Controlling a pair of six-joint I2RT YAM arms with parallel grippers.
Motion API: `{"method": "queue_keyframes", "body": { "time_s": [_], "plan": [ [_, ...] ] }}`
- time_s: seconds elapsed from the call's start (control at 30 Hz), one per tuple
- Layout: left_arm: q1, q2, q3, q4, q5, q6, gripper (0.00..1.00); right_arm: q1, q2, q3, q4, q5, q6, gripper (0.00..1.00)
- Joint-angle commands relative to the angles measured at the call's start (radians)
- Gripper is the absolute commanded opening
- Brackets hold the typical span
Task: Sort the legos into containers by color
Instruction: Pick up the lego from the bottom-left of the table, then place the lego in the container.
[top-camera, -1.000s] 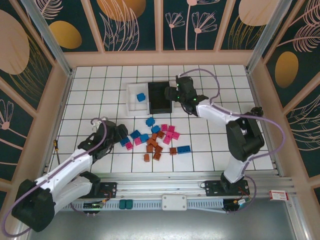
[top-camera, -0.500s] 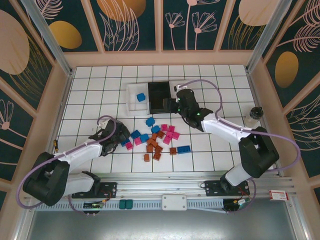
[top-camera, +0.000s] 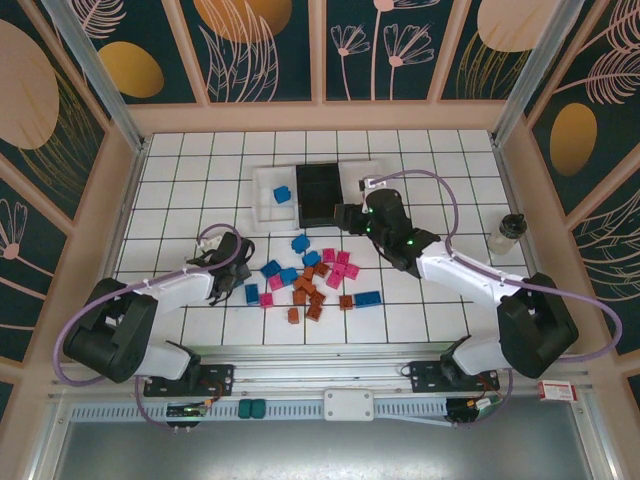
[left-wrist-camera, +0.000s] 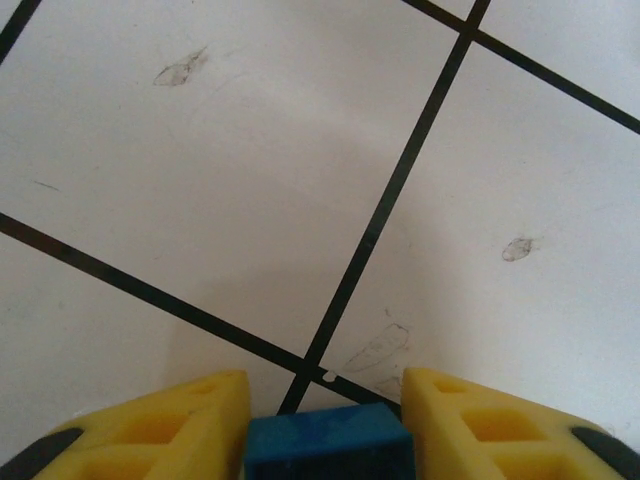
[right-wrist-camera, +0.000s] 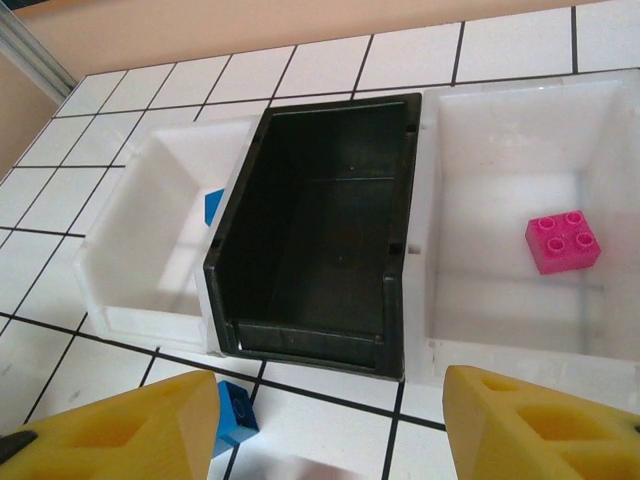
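Your left pincer (left-wrist-camera: 325, 398) grips a blue lego (left-wrist-camera: 328, 445) by its flat sides: light, rigid, slick. Right pincer (right-wrist-camera: 330, 400) gapes empty.

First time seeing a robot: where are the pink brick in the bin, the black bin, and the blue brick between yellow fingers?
pink brick (right-wrist-camera: 563, 241): right wrist view, its studded top.
black bin (right-wrist-camera: 320, 225): right wrist view, its bare floor.
blue brick (left-wrist-camera: 328, 442): left wrist view, its visible face.
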Motion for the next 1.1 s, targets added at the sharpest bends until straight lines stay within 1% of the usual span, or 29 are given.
{"method": "queue_keyframes", "body": {
  "time_s": [0.0,0.07,0.1,0.23,0.33,0.43,0.7,0.8,0.87,0.9,1.0,1.07],
  "plan": [
    [0.006,0.01,0.021,0.067,0.055,0.002,0.35,0.008,-0.034,-0.021,0.033,0.029,0.019,0.61],
    [0.007,-0.009,0.038,0.057,0.056,0.012,0.29,0.006,-0.04,-0.029,0.033,0.035,0.024,0.61],
    [0.007,-0.019,0.046,0.051,0.058,0.016,0.27,0.006,-0.046,-0.033,0.033,0.035,0.027,0.61],
    [0.006,-0.069,0.147,0.019,0.072,0.057,0.26,0.006,-0.075,-0.065,0.039,0.024,0.045,0.61],
    [0.006,-0.044,0.281,-0.004,0.079,0.097,0.27,0.006,-0.094,-0.095,0.041,0.012,0.065,0.61],
    [0.006,0.035,0.417,-0.002,0.091,0.13,0.28,0.006,-0.106,-0.128,0.04,0.006,0.082,0.61],
    [0.006,0.366,0.719,-0.036,0.011,0.198,0.28,0.007,-0.168,-0.218,-0.008,0.001,0.118,0.61],
    [0.007,0.456,0.812,-0.045,-0.019,0.204,0.29,0.009,-0.206,-0.258,-0.027,-0.006,0.137,0.62],
    [0.008,0.503,0.865,-0.047,-0.012,0.203,0.34,0.009,-0.237,-0.284,-0.044,-0.015,0.149,0.62],
    [0.007,0.523,0.893,-0.051,-0.007,0.202,0.38,0.01,-0.253,-0.3,-0.051,-0.023,0.155,0.62],
    [0.008,0.544,0.951,-0.059,0.021,0.2,0.54,0.011,-0.285,-0.332,-0.082,-0.056,0.164,0.63],
    [0.007,0.522,0.96,-0.054,0.044,0.194,0.65,0.011,-0.284,-0.34,-0.108,-0.09,0.163,0.63]
  ]
}}
